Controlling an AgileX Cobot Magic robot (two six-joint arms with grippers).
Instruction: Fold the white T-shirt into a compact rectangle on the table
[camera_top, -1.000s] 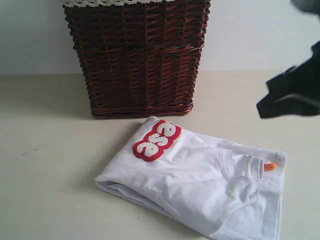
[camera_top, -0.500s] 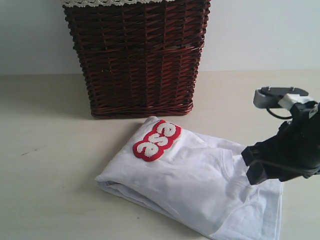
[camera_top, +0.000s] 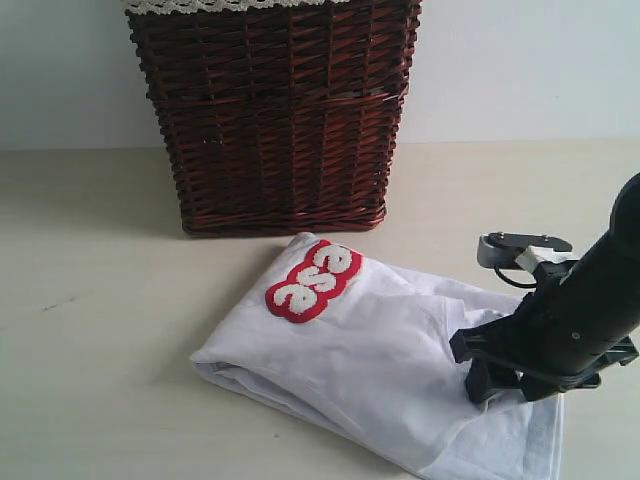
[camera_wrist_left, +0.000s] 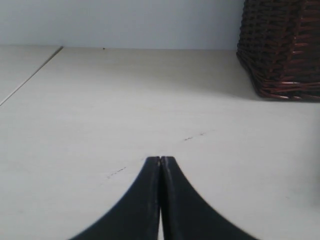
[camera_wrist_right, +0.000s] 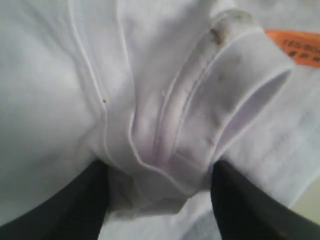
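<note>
Right gripper (camera_wrist_right: 159, 167), fingers spread, straddles the bunched collar (camera_wrist_right: 210, 100) of the shirt (camera_top: 370, 350), which lies away from the table's (camera_top: 100, 330) back edge. Left gripper (camera_wrist_left: 160, 159), pressed together, hangs over the table.

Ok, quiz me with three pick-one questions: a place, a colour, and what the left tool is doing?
1. Where is the wicker basket? A. beyond the white T-shirt B. on it C. under it
2. The band around the fuzzy letters is: A. blue B. red C. green
3. The left tool is: A. wide open B. gripping cloth C. shut, empty
Answers: A, it stands past the shirt on the table; B, red rims the letters; C, its fingers meet over bare table.
</note>
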